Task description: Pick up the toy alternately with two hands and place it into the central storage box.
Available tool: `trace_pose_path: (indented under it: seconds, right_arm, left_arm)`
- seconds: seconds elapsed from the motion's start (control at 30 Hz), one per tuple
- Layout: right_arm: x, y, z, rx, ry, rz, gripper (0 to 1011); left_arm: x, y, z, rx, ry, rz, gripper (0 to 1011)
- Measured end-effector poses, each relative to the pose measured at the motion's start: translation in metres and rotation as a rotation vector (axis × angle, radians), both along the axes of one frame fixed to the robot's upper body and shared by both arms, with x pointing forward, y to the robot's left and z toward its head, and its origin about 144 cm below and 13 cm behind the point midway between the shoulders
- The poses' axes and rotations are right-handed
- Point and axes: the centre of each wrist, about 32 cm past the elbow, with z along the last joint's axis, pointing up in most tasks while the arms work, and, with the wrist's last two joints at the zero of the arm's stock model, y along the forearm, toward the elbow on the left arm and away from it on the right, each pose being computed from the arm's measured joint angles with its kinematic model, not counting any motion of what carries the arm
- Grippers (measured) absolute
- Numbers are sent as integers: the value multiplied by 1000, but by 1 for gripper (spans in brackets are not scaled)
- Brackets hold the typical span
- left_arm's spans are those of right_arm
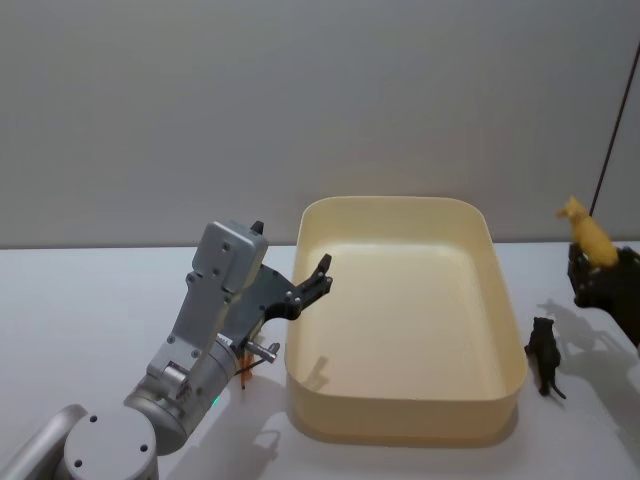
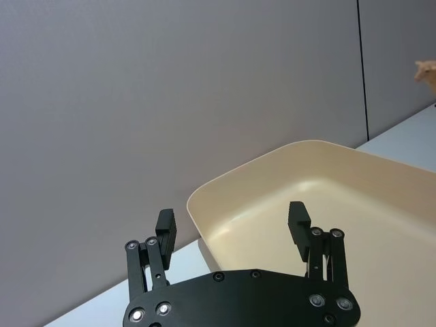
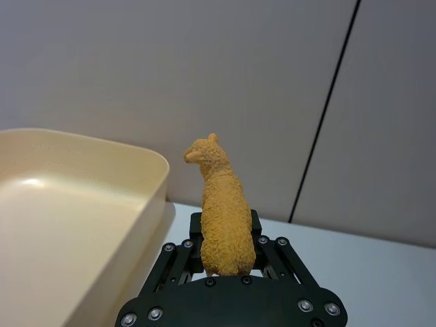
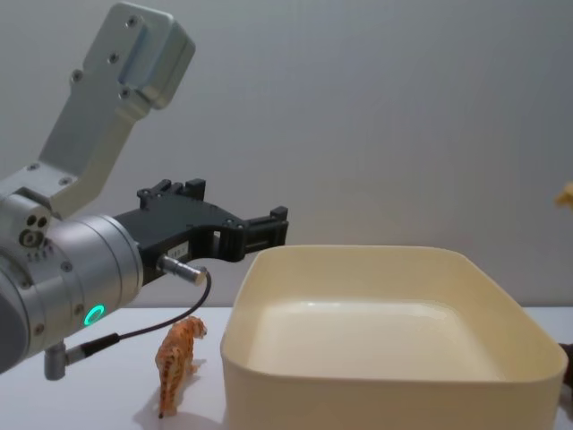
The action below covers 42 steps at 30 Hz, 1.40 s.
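Observation:
The cream storage box [image 1: 400, 203] stands in the middle of the table with nothing inside. My left gripper [image 1: 322, 274] hangs open and empty over the box's left rim; the left wrist view shows its spread fingers [image 2: 167, 222] above the rim [image 2: 238, 170]. An orange tiger toy [image 4: 179, 358] stands on the table beneath the left arm, also seen as the orange toy [image 1: 243, 376] in the head view. At the far right, my right gripper [image 1: 596, 260] is shut on a yellow llama toy [image 3: 221, 211], held upright above table height beside the box [image 3: 102, 144]. The llama [image 1: 586, 230] sticks up out of the fingers.
A small black toy animal [image 1: 545, 355] stands on the table just right of the box. A dark seam [image 1: 610, 130] runs down the wall at the right. The left arm's silver body with a green ring light [image 4: 92, 314] sits at the front left.

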Motion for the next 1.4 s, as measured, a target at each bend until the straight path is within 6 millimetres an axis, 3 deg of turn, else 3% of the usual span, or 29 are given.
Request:
trace_pose_path:
  seconds: [0.47,0.77,1.0,1.4]
  right_arm:
    - [22,16,30,31,-45,156,319]
    - [55,40,39,58,-8,300,352]
    - [85,62,43,78,32,397,580]
    - [97,71,47,82,45,443,945]
  left_arm:
    - [0,0,0,0,0,0,1001]
    - [0,0,0,0,0,0,1001]
    - [0,0,0,0,0,0,1001]
    - [0,0,0,0,0,0,1001]
